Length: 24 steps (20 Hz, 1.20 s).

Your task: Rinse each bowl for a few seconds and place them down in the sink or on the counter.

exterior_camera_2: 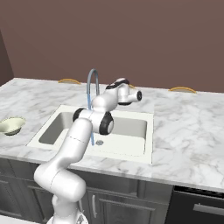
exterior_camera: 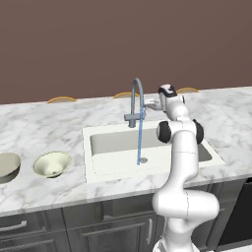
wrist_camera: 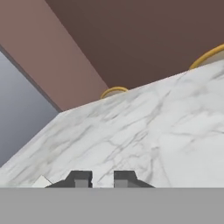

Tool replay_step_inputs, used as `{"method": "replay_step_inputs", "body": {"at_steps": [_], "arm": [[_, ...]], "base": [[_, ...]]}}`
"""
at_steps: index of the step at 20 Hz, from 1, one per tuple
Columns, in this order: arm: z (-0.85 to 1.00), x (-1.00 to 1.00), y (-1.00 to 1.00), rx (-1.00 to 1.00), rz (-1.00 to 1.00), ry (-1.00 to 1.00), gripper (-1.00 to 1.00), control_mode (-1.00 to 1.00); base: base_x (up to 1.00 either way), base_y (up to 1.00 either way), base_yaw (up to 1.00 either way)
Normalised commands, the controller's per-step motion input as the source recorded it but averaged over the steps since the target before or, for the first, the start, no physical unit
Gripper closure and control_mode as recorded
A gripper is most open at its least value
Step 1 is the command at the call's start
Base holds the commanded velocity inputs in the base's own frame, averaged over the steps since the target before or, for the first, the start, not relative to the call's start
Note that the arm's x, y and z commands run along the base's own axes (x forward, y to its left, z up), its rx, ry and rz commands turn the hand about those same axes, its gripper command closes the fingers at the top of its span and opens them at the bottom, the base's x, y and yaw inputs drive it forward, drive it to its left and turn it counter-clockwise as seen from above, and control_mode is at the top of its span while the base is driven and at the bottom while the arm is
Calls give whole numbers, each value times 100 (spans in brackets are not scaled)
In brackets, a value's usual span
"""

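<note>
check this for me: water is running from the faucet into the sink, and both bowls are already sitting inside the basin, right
Not quite. Water does run from the faucet into the sink, but the bowls are not in the basin. In the left base view the cream bowl and the grey bowl sit on the counter, left of the sink.

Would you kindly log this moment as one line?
faucet: running | bowls: on counter, untouched | pincer: empty, near faucet handle

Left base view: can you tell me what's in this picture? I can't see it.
A white robot arm stands at a kitchen sink, reaching up beside the grey faucet, and a thin blue stream of water runs into the basin. On the marble counter to the left sit a cream bowl and a grey bowl.
</note>
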Motion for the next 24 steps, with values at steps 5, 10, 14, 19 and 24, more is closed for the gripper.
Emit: {"method": "replay_step_inputs", "body": {"at_steps": [5,10,14,19,24], "arm": [[42,0,-25,9,-6,0,100,-100],[52,0,-28,7,-6,0,100,-100],[51,0,-35,7,-7,0,100,-100],[52,0,-37,7,-6,0,100,-100],[50,1,-29,6,-7,0,100,-100]], "base": [[0,0,0],[0,0,0],[0,0,0],[0,0,0],[0,0,0]]}}
